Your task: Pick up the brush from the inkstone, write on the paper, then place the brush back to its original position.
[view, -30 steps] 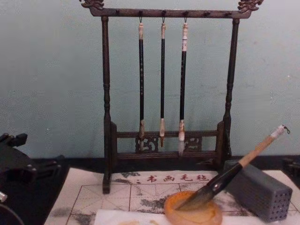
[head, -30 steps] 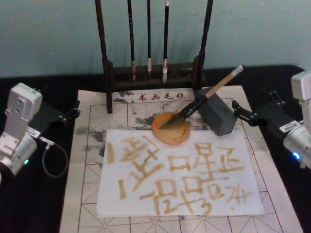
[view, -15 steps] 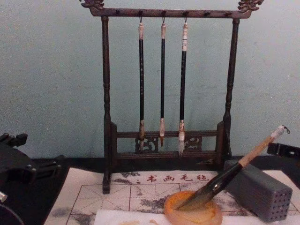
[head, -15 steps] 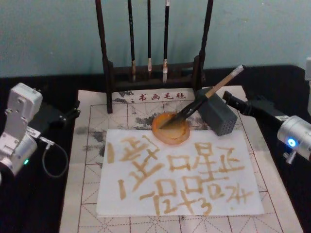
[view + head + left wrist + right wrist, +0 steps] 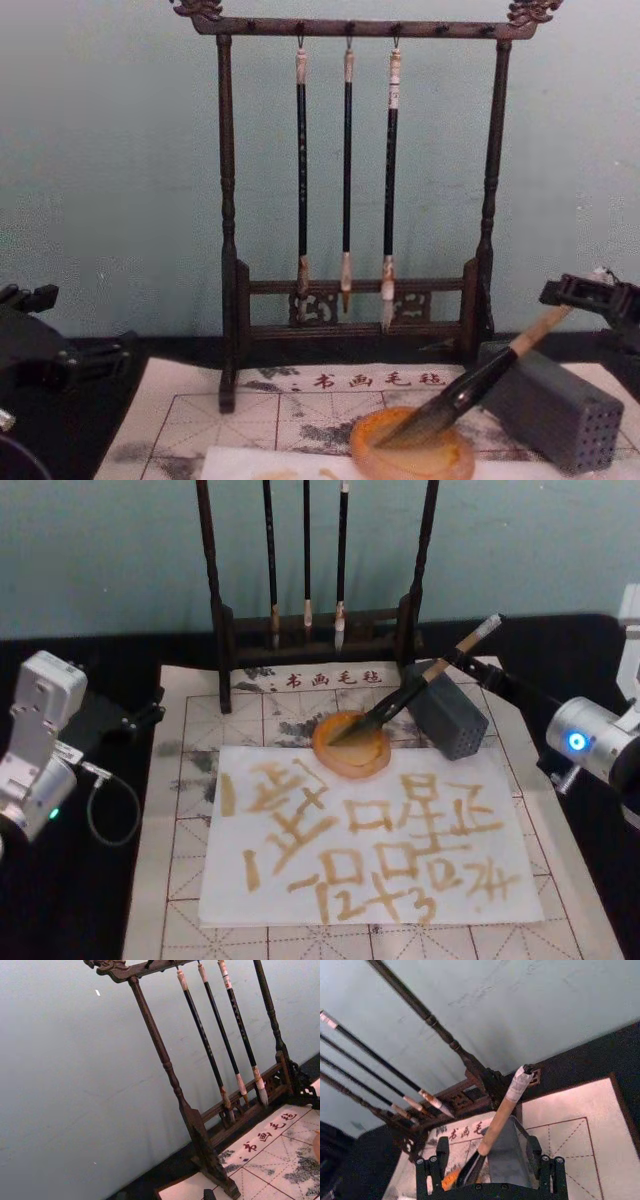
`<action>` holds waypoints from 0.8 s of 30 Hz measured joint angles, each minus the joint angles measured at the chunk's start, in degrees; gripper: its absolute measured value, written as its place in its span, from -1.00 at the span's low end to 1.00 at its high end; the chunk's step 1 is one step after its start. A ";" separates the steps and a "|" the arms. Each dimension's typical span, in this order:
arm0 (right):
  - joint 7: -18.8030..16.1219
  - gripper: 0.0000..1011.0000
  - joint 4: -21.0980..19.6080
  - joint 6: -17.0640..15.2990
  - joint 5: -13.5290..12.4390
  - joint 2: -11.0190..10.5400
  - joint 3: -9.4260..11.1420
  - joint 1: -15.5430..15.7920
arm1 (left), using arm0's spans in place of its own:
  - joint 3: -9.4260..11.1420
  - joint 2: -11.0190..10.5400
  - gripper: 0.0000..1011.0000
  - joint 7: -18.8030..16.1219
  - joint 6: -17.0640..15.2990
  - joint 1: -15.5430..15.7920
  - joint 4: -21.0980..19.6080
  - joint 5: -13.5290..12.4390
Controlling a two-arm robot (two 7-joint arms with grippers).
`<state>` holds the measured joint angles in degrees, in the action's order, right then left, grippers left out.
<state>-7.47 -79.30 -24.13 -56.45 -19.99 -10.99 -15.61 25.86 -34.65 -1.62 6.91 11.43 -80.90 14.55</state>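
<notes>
The brush (image 5: 420,680) leans with its dark tip in the round orange inkstone (image 5: 352,772), its tan handle resting over a grey block. Its taped end (image 5: 492,624) points up and to the right. My right gripper (image 5: 462,663) has reached in from the right and is open, its fingers (image 5: 442,1152) standing on either side of the brush handle (image 5: 496,1120) without touching it. In the chest view the right gripper (image 5: 585,292) is at the handle's top. The white paper (image 5: 250,905), covered in yellowish characters, lies in front of the inkstone. My left gripper (image 5: 140,715) is parked open at the left.
The grey block with small holes (image 5: 450,720) sits right of the inkstone, under the handle. A dark wooden rack (image 5: 228,250) with three thin hanging brushes (image 5: 346,180) stands behind. A beige gridded mat (image 5: 180,880) lies under the paper on the black table.
My right gripper has moved left from the table's right edge to the brush's upper handle and now straddles it. The brush, inkstone and left arm have not moved.
</notes>
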 joint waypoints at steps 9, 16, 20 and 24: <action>3.20 0.98 3.65 -1.10 -4.04 2.84 0.49 -2.78 | 0.00 0.00 0.98 0.00 0.00 0.00 0.00 0.00; 3.54 0.98 5.81 -0.54 -5.36 3.56 0.06 -4.41 | 0.00 0.00 0.98 0.00 0.00 0.00 0.00 0.00; 3.55 0.98 7.38 0.18 -5.91 3.92 -0.53 -5.56 | 0.00 0.00 0.98 0.00 0.00 0.00 0.00 0.00; 3.67 0.98 8.64 0.60 -6.45 4.21 -1.00 -6.44 | 0.00 0.00 0.98 0.00 0.00 0.00 0.00 0.00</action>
<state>-3.81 -70.66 -23.53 -62.90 -15.78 -11.99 -22.05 25.86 -34.64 -1.62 6.91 11.43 -80.90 14.55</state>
